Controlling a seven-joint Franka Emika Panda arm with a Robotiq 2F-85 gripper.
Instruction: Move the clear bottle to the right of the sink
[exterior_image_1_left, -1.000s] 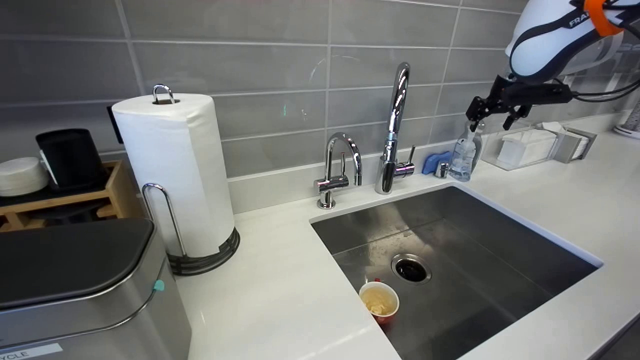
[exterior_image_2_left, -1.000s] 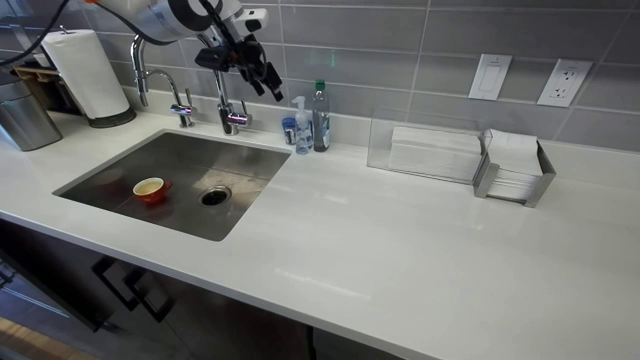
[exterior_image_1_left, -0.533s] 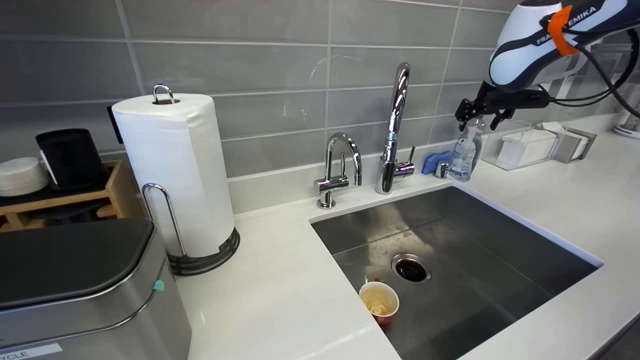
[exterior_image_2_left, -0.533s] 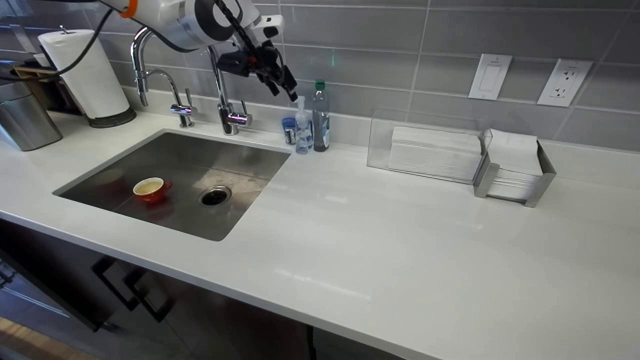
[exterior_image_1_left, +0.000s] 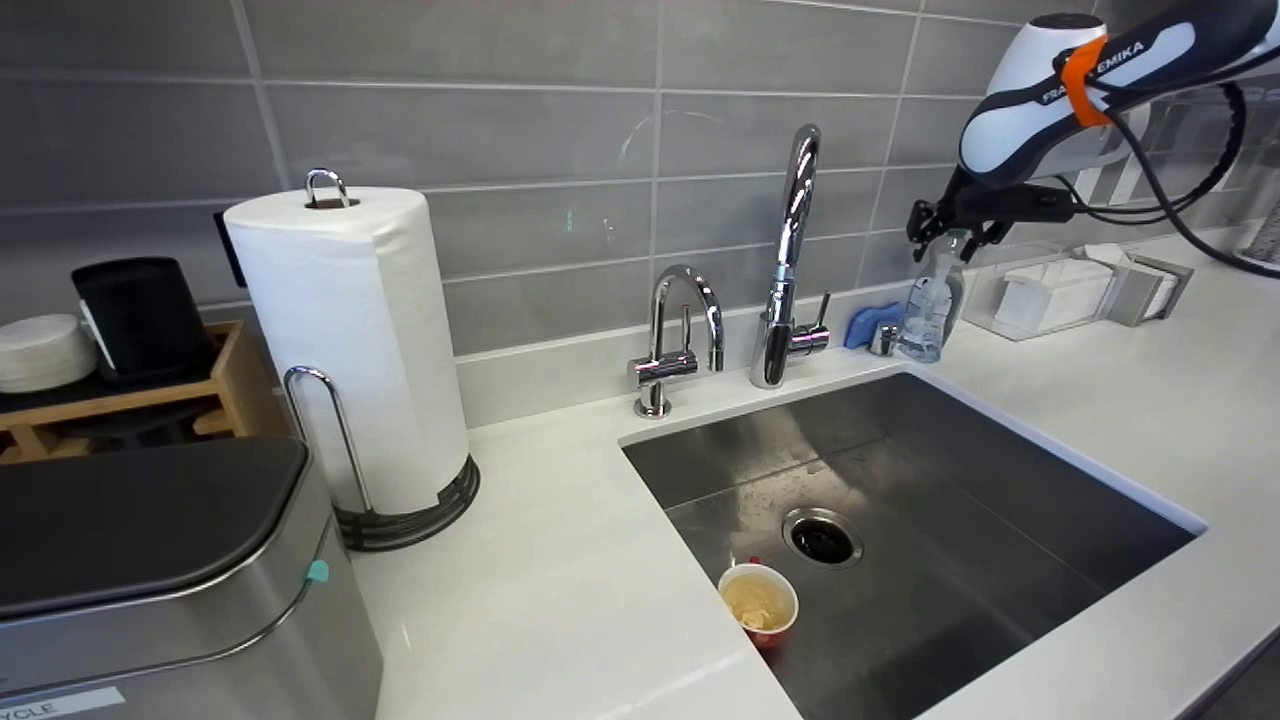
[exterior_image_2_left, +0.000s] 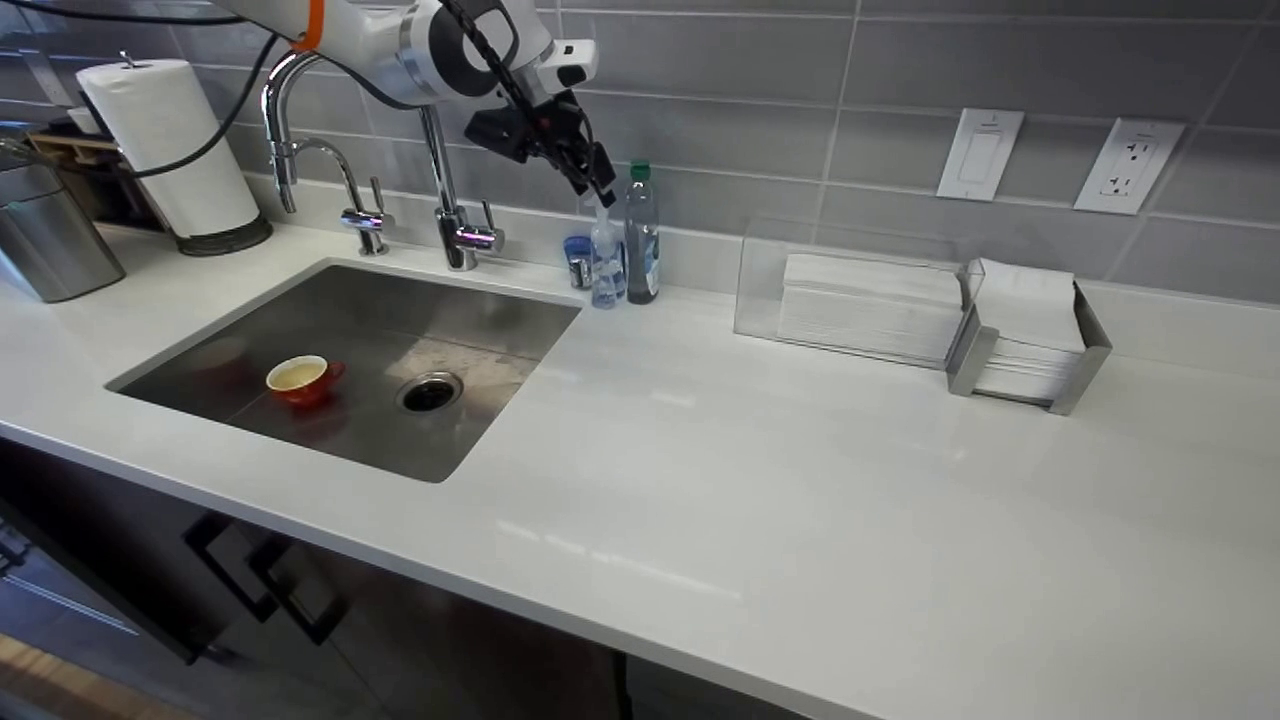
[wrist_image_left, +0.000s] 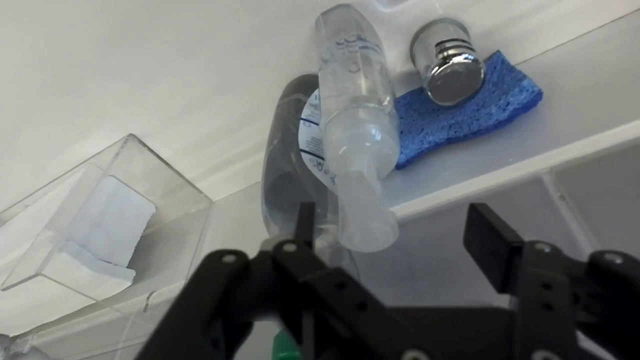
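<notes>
The clear pump bottle (exterior_image_1_left: 922, 315) stands upright on the counter by the sink's back corner; it also shows in an exterior view (exterior_image_2_left: 606, 268) and in the wrist view (wrist_image_left: 356, 85). My gripper (exterior_image_1_left: 943, 252) is open just above and around the height of the pump top, also in an exterior view (exterior_image_2_left: 594, 193). In the wrist view my gripper (wrist_image_left: 394, 218) has its fingers wide apart, the pump head nearer the left finger and no clear contact. The steel sink (exterior_image_2_left: 370, 345) lies in front of the bottle, also in an exterior view (exterior_image_1_left: 930, 510).
A dark bottle with a green cap (exterior_image_2_left: 641, 240) stands close beside the clear bottle. A blue sponge (wrist_image_left: 465, 117) and chrome cap (wrist_image_left: 447, 62) are on its other side. Tall faucet (exterior_image_1_left: 788, 250), clear towel holder (exterior_image_2_left: 760, 285), metal napkin holder (exterior_image_2_left: 1090, 345), red cup (exterior_image_2_left: 305, 385) in the sink.
The arm has moved in to the clear bottle: my gripper shifted right and down in an exterior view, and left in another, to the pump top. The bottle has not moved.
</notes>
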